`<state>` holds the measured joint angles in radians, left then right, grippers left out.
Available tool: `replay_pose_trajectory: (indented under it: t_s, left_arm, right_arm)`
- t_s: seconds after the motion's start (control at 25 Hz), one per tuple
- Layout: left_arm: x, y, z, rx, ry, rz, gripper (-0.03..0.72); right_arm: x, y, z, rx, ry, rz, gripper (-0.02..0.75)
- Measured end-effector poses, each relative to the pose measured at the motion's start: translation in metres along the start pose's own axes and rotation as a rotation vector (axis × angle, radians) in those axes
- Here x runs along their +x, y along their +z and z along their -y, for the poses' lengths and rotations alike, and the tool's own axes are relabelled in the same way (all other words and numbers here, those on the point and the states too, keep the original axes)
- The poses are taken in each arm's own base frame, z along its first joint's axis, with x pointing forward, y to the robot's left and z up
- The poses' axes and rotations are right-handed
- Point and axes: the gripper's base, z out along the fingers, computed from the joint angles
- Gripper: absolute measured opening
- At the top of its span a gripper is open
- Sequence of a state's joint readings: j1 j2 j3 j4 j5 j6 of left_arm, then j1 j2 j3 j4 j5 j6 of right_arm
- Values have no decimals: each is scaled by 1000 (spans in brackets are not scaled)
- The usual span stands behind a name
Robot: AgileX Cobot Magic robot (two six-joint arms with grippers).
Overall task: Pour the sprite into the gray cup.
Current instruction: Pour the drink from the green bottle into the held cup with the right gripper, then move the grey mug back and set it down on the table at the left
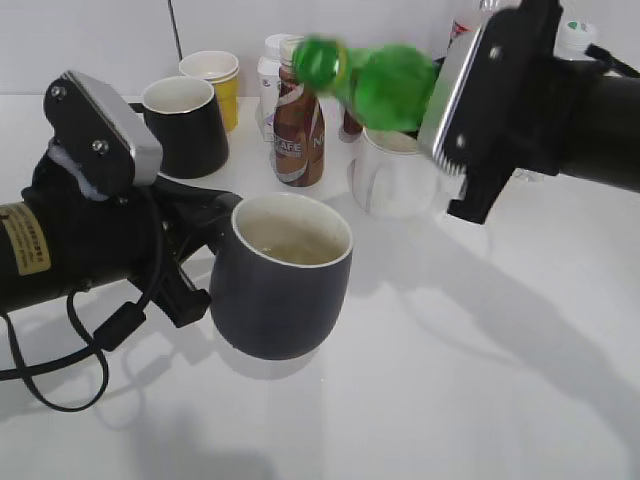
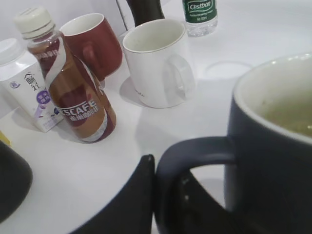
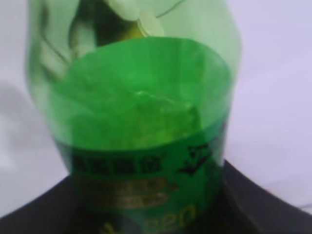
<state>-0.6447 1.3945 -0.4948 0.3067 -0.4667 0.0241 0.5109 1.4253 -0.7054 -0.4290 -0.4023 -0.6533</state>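
My left gripper (image 1: 205,262) is shut on the handle of the gray cup (image 1: 282,275), which it holds well above the table; pale liquid lies in the cup's white interior. In the left wrist view the cup (image 2: 273,161) fills the right side, with my left gripper (image 2: 163,195) clamped on its loop handle. My right gripper (image 1: 440,105) is shut on the sprite (image 1: 375,82), a green bottle held sideways in the air with its neck pointing left, above and behind the cup. In the right wrist view the sprite (image 3: 141,122) fills the frame and hides my right gripper's fingertips.
Behind stand a black mug (image 1: 185,125), a yellow paper cup (image 1: 215,80), a brown Nescafe bottle (image 1: 298,130), a white mug (image 1: 392,175) and a small white milk carton (image 2: 27,92). A red mug (image 2: 92,44) and a water bottle (image 2: 200,14) show in the left wrist view.
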Motion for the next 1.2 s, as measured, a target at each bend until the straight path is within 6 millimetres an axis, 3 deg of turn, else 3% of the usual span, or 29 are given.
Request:
replay_pose_trajectory:
  t_s: [0.24,0.4,0.6,0.88,1.2]
  left_arm:
    - [1,-1,-7,-50,-72,3,53]
    - [5,-3,-34,-206,-164,37,53]
    - [22,-1,-73,-402,-204,107,53]
    - [60,16,-95,-533,-222,137,53]
    - [101,37,-90,-530,-225,65,52]
  right_arm:
    - [-3,0,-1,-18,551,31,361]
    - [2,-1,3,10,768,28,361]
    - [30,-11,14,136,978,-22,360]
    - [52,-38,-1,193,1078,-58,360]
    - [52,-40,-7,170,1057,-45,360]
